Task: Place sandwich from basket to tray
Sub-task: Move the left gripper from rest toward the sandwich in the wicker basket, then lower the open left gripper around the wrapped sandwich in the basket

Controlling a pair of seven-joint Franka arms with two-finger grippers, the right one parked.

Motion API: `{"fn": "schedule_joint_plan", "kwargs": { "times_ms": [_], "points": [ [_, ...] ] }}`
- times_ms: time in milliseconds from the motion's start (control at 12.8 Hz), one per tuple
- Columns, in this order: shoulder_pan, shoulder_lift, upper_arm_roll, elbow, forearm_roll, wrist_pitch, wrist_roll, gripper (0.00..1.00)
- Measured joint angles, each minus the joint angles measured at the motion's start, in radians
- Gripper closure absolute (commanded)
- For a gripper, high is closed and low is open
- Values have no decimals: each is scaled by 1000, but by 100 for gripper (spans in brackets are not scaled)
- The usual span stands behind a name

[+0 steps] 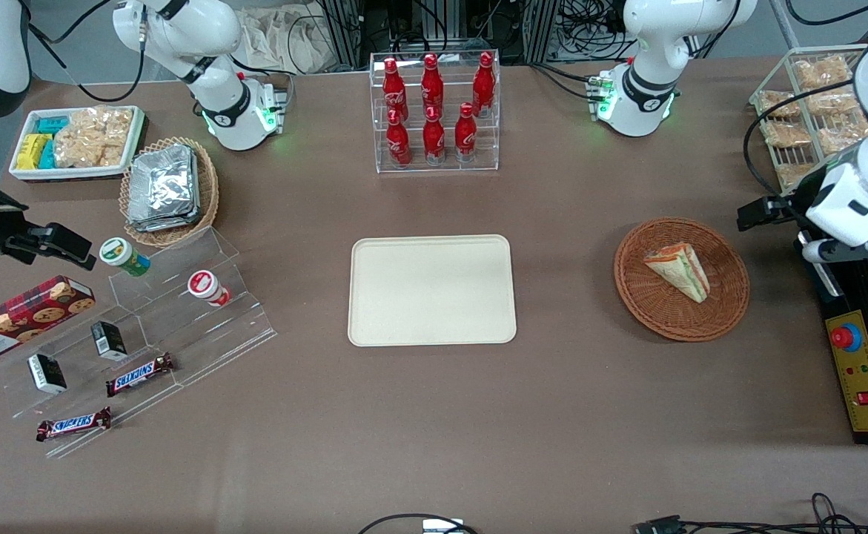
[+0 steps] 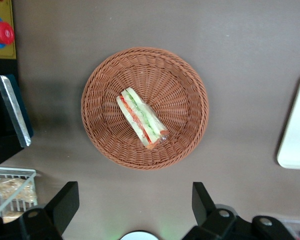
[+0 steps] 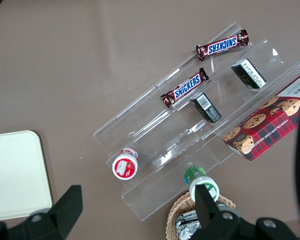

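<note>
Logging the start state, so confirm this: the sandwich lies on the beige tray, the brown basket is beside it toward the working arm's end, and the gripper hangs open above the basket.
One thing is wrong: the sandwich lies in the basket, not on the tray, which holds nothing. The front view shows it. The rest stands: in the left wrist view the gripper hangs open above the basket.
</note>
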Motion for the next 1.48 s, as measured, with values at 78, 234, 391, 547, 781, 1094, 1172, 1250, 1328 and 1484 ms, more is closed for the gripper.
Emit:
{"fn": "schedule_joint_plan", "kwargs": {
  "times_ms": [78, 234, 391, 547, 781, 1094, 1172, 1250, 1328, 1484],
  "points": [
    [1, 0, 3, -33, 0, 37, -31, 0],
    [2, 0, 10, -103, 0, 120, -80, 0],
    [2, 0, 14, -178, 0, 216, -139, 0],
    [2, 0, 14, -251, 0, 312, -224, 0],
    [2, 2, 14, -343, 9, 421, -333, 0],
    [-1, 26, 11, -435, 23, 548, -466, 0],
    [-3, 35, 9, -462, 24, 592, -488, 0],
    [-5, 42, 9, -493, 24, 638, -503, 0],
    [-6, 46, 9, -523, 24, 683, -509, 0],
    [-6, 56, 9, -572, 24, 749, -518, 0]
  ]
}}
